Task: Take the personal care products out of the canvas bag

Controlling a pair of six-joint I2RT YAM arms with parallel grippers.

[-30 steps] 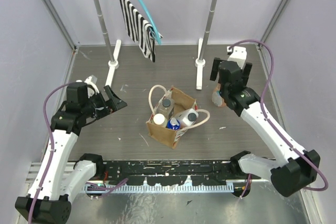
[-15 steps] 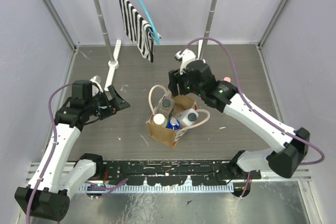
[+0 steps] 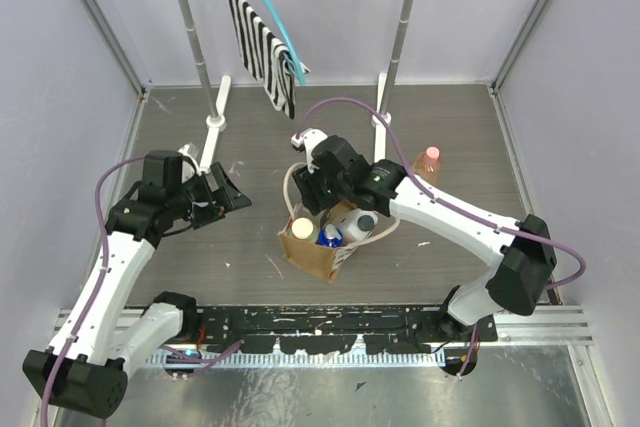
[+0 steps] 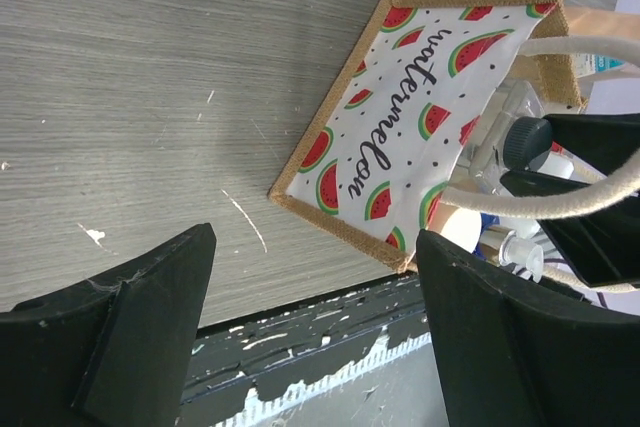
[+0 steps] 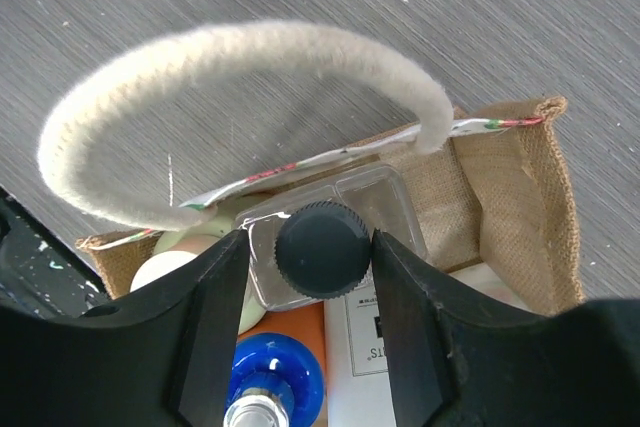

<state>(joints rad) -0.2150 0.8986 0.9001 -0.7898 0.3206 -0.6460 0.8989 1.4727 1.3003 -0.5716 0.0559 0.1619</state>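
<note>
Mostly hidden from overhead, the right end effector (image 3: 322, 195) hangs over the canvas bag (image 3: 315, 252) in the middle of the counter (image 3: 240, 257), and its arm (image 3: 440, 212) covers the bag's far half. The wrist camera on that arm tells more. Its two fingers (image 5: 215, 317) are spread either side of the dark cap (image 5: 322, 247) of the clear grey bottle (image 5: 390, 197), with a sliver of gap on one side and nothing gripped. Packed around it are a blue cap (image 5: 268, 372), a cream cap (image 5: 160, 275) and the white bottle (image 5: 368, 347), whose label is cut off and unreadable. A cream loop handle (image 5: 240, 57) arches across.

Only the left wrist view shows the bag's printed side: melon slices and "watermelon" in script. The left end effector (image 4: 315, 247) hangs wide open and empty, well left of the bag. The peach bottle (image 3: 428, 162) stands outside on the counter, to the bag's right.
</note>
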